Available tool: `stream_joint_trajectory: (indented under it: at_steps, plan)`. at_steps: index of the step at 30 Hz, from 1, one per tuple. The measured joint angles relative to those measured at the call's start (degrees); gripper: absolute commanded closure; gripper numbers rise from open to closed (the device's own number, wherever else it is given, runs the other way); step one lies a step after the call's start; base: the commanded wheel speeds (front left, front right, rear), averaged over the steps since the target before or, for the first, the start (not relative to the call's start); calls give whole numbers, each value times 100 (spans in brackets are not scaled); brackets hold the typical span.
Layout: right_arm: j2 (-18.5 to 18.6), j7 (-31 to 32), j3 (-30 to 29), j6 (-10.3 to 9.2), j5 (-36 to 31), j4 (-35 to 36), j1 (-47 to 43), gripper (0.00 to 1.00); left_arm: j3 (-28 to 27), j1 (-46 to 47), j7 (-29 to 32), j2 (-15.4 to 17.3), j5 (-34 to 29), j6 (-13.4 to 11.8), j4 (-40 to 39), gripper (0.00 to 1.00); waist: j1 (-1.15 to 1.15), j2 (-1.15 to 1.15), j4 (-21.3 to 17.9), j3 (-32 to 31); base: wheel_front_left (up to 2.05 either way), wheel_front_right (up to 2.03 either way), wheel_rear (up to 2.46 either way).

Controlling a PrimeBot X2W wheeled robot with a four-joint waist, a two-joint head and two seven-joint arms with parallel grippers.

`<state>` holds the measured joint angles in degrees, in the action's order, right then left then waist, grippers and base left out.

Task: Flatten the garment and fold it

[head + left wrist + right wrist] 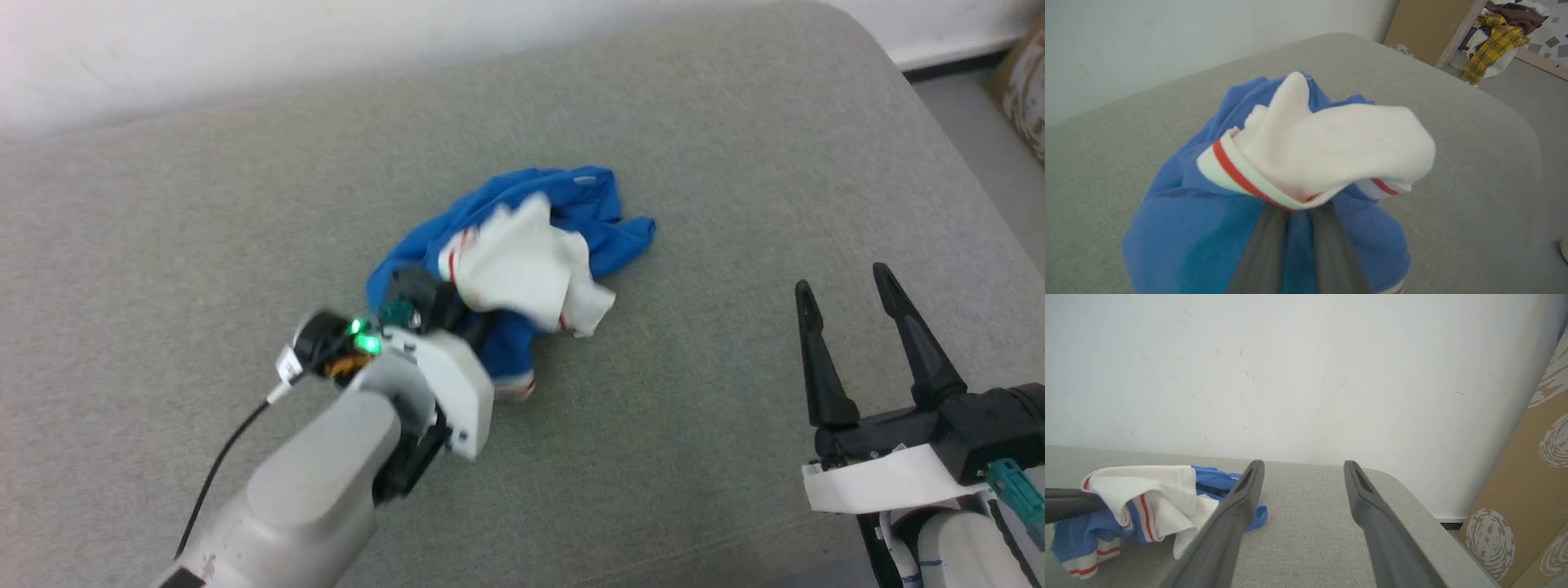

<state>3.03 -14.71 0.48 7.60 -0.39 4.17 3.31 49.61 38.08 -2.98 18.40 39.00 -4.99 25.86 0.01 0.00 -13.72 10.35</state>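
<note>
The garment (522,253) lies crumpled in a heap on the grey cushioned surface (694,425); it is blue cloth with a white sleeve and red-and-white trim on top. My left gripper (453,309) is at the heap's near-left side, shut on the garment. In the left wrist view its two dark fingers (1261,253) run close together under the white sleeve (1331,147), with its red-trimmed edge at their tips. My right gripper (845,282) stands open to the right of the heap, apart from it, with nothing between its fingers (1241,498). The garment (1147,490) shows at the left of the right wrist view.
A white wall (1290,375) runs behind the surface. A brown cardboard box (1527,477) stands past the right edge. A pile of clothes (1494,36) sits on the floor beyond the far corner. Bare grey surface lies all around the heap.
</note>
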Motion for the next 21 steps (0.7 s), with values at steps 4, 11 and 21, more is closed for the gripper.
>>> stream_joint_trajectory:
  at_steps: [4, 11, 21]
  plan:
    - [1, -2, -23, 0, 1, -44, 15, 0, 179, -143, 20, -31, -23, 88, 605, 0, 1, 0, -74, 186, 0, 0, 0]
    - [1, -2, -3, 1, -67, -204, 5, 0, 5, -144, -621, -213, 23, 86, 839, 0, 0, 0, 108, 165, 0, 0, 0]
    - [0, 1, -52, 1, -227, -360, -244, 0, -1124, -658, -1168, 246, 158, -446, -176, 0, -1, 0, 638, -350, 0, 0, 0]
